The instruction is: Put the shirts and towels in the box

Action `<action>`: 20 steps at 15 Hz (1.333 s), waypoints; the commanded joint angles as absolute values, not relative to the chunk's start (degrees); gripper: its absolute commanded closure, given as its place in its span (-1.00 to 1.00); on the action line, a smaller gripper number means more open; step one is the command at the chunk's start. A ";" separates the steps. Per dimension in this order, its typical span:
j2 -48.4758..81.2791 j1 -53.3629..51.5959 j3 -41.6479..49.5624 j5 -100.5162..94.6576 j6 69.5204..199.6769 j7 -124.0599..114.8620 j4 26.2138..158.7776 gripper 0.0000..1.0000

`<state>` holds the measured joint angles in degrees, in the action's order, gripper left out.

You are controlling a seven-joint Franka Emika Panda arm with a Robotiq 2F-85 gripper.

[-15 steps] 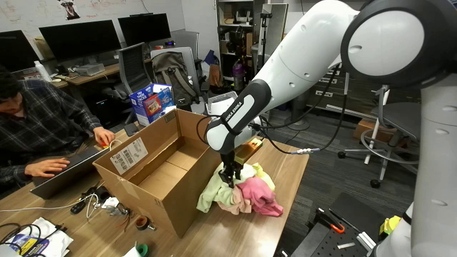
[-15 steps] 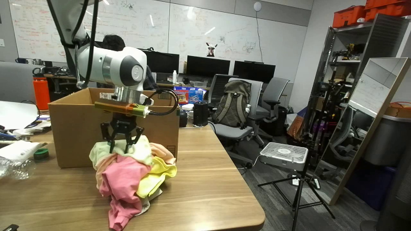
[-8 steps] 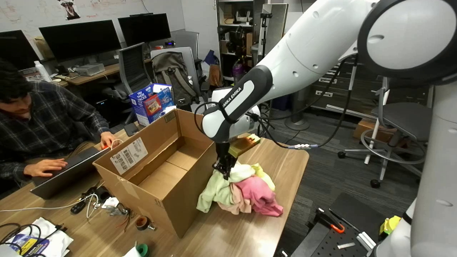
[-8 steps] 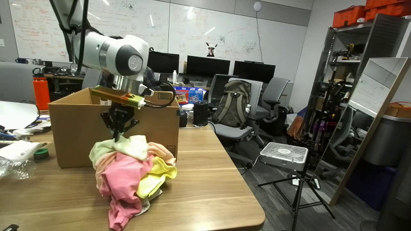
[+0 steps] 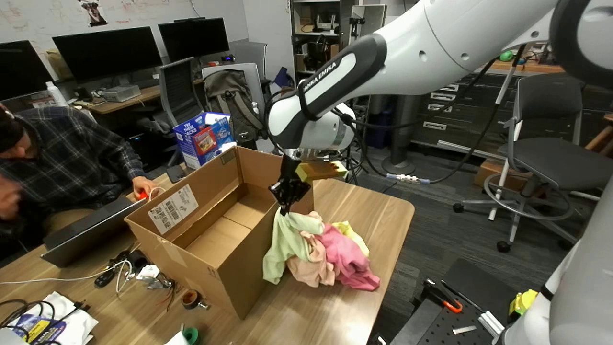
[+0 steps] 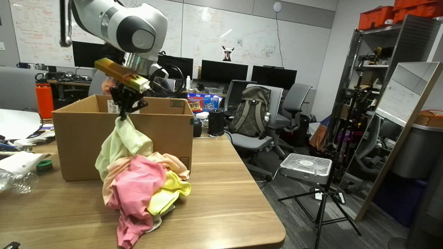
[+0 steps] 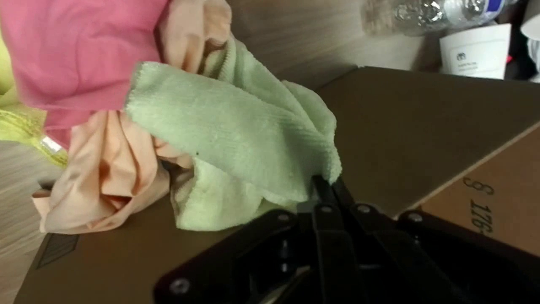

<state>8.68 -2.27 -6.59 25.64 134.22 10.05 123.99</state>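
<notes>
Wrist view: the gripper pinches the green towel. This looks like the lifting step; next, bring it higher, over the box.

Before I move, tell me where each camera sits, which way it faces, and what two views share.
In an exterior view: raised beside the robot arm, looking down into the open box; arm at right.
In an exterior view: above box height, nearly level, facing the box and whiteboard; arm, jaws upper left.
Wrist view: at the arm's end, facing down over the green towel; jaws at bottom, shut on it.
Both exterior views share box, towel and backpack.
</notes>
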 commanded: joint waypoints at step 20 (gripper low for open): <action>-10.96 -10.51 -11.15 41.17 133.31 -5.44 118.41 0.99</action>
